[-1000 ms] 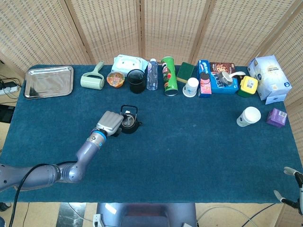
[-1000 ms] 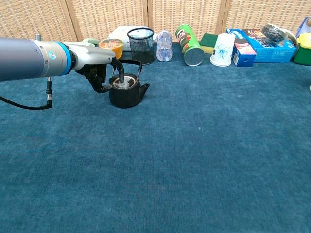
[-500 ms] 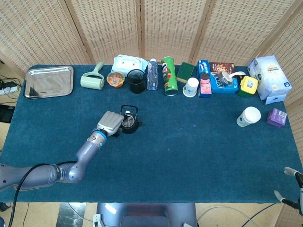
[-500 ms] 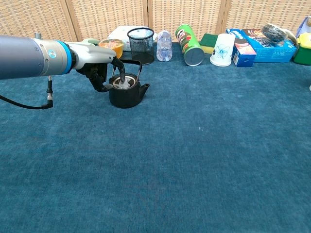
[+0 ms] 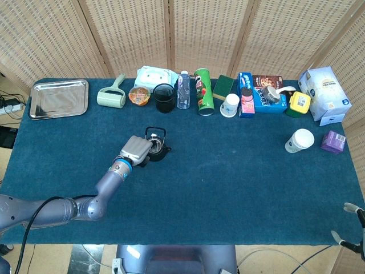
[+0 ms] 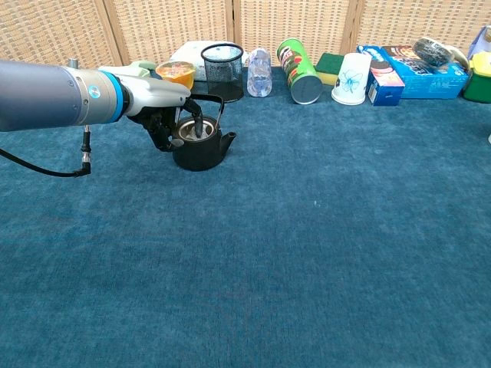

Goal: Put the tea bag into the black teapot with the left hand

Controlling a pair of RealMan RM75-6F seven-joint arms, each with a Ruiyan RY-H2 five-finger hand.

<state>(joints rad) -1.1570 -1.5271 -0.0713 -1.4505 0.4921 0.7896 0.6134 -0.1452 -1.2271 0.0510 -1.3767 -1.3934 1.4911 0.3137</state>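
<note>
The black teapot (image 5: 157, 150) (image 6: 202, 150) stands upright on the blue cloth, left of centre, with its handle raised. My left hand (image 5: 136, 150) (image 6: 159, 105) sits over the pot's left side, fingers curled down into the open mouth. The pale tea bag (image 6: 189, 130) shows inside the opening, pinched at the fingertips and partly hidden by them. My right hand (image 5: 353, 244) shows only as spread fingertips at the bottom right edge of the head view, holding nothing.
Along the far edge stand a steel tray (image 5: 59, 98), lint roller (image 5: 112, 97), noodle cup (image 5: 139, 95), black mesh cup (image 5: 165, 97), water bottle (image 5: 183, 90), green chip can (image 5: 203, 91) and several boxes. A paper cup (image 5: 299, 140) and purple box (image 5: 333, 142) sit right.
My left hand has shifted right over the teapot, and its fingers now dip into the mouth, covering more of the tea bag. The teapot has stayed put.
</note>
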